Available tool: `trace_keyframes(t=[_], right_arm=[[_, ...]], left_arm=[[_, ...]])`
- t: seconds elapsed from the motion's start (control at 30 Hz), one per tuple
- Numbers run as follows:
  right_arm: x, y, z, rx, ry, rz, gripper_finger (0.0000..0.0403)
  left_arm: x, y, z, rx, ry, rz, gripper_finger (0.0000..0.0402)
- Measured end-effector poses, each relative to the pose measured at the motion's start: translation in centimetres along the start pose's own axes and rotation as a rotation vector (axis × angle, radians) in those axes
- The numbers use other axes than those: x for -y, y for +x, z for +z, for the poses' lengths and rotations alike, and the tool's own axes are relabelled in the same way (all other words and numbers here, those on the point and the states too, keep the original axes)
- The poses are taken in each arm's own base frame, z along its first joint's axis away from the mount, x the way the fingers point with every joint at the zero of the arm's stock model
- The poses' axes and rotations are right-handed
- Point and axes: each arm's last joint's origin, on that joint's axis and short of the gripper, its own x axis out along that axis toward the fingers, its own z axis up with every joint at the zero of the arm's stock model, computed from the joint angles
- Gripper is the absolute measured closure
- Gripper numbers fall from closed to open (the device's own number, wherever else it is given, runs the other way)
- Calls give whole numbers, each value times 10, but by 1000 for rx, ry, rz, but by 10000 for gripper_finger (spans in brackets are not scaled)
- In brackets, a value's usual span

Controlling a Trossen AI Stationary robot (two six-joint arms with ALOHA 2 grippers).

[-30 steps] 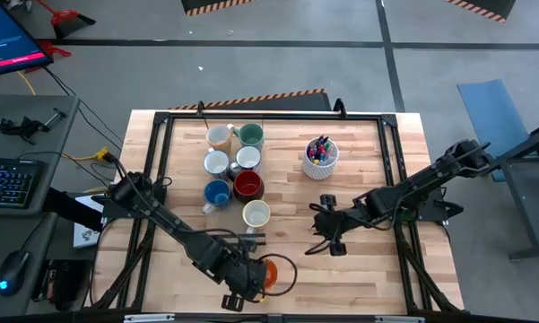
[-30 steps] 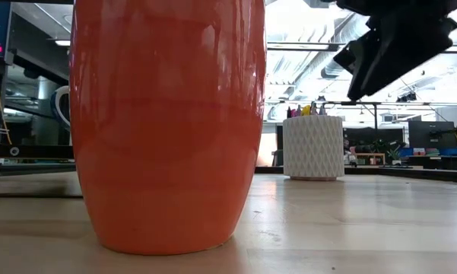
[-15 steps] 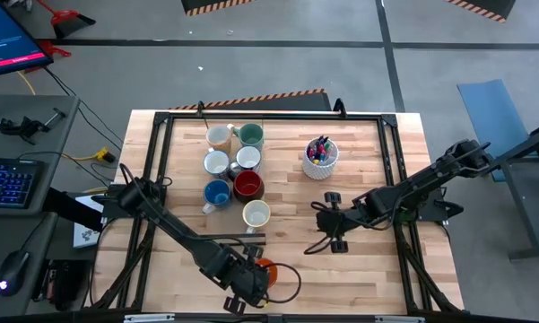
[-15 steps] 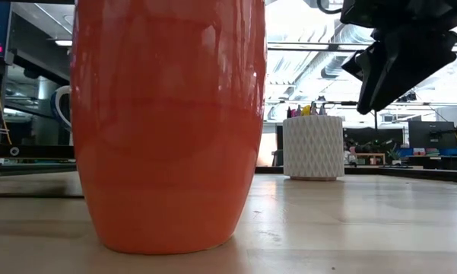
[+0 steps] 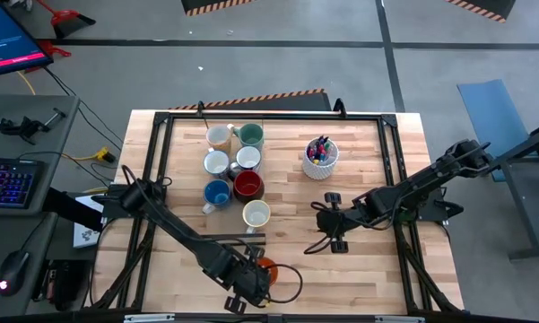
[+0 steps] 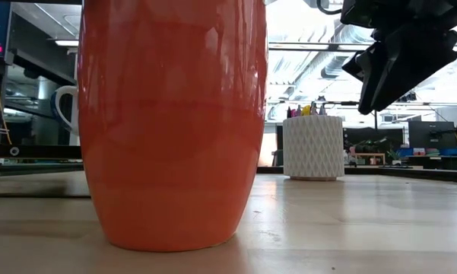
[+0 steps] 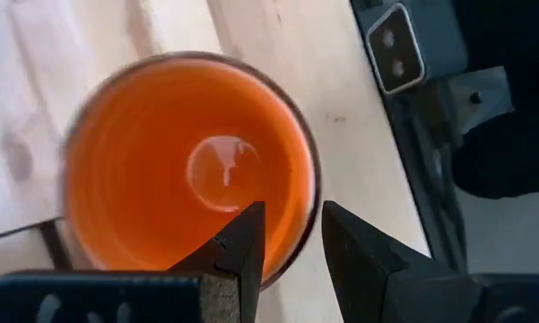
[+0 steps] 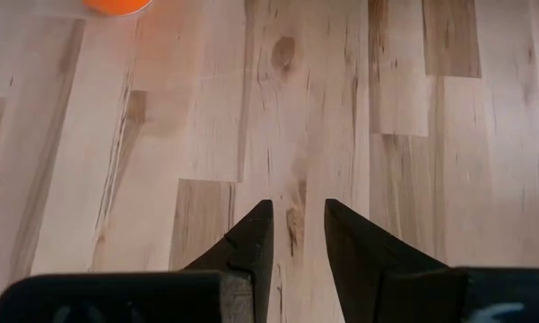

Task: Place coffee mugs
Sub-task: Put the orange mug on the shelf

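**Orange mug at the left jaws, seven already grouped**

Left jaws (image 7: 287, 242) straddle the rim of the orange mug (image 7: 188, 170): one finger reaches inside the bowl, the other sits outside the wall, but they are not yet closed on that rim. The mug stands upright on the counter (image 8: 412, 179), base down in the low view, at the near edge, well apart from the others. Nothing else lies between or just beside these jaws; beyond them only bare wood and the dark frame rail.

Right jaws (image 8: 296, 242) are parted a little and grasp nothing. They hang over bare planks, and far ahead of them a sliver of the orange mug just shows. From above, the right gripper (image 5: 334, 224) hovers mid-counter, with the white cup of pens (image 5: 320, 158) not far beyond it.

Out from both pairs of jaws sits the cluster: a cream mug (image 5: 256, 214) nearest, then the dark red mug (image 5: 248, 186) and blue mug (image 5: 216, 193), two white mugs (image 5: 217, 163) behind them, and the teal mug (image 5: 250, 136) and a tan mug (image 5: 220, 136) at the far end.

My read: seven are placed in the group, the orange one is the last. What's left is to grip it, carry it across to join them and let go. It has not left the counter yet.
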Motion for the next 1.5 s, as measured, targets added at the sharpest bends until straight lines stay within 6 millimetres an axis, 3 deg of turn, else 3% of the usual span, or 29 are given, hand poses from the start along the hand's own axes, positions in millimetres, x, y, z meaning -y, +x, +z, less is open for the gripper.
trace_keyframes(t=[0.17, 1.0, 1.33, 1.5], right_arm=[[0, 0, 0, 1, 0, 0, 323], [0, 0, 0, -3, 25, 9, 323], [0, 0, 0, -3, 25, 11, 323], [0, 0, 0, -3, 25, 11, 323]], left_arm=[[2, 14, -1, -31, 1, -39, 300], [-2, 13, 7, 36, 21, -59, 300], [-3, 40, 3, -22, 33, -55, 300], [-5, 41, 4, -25, 40, -50, 334]])
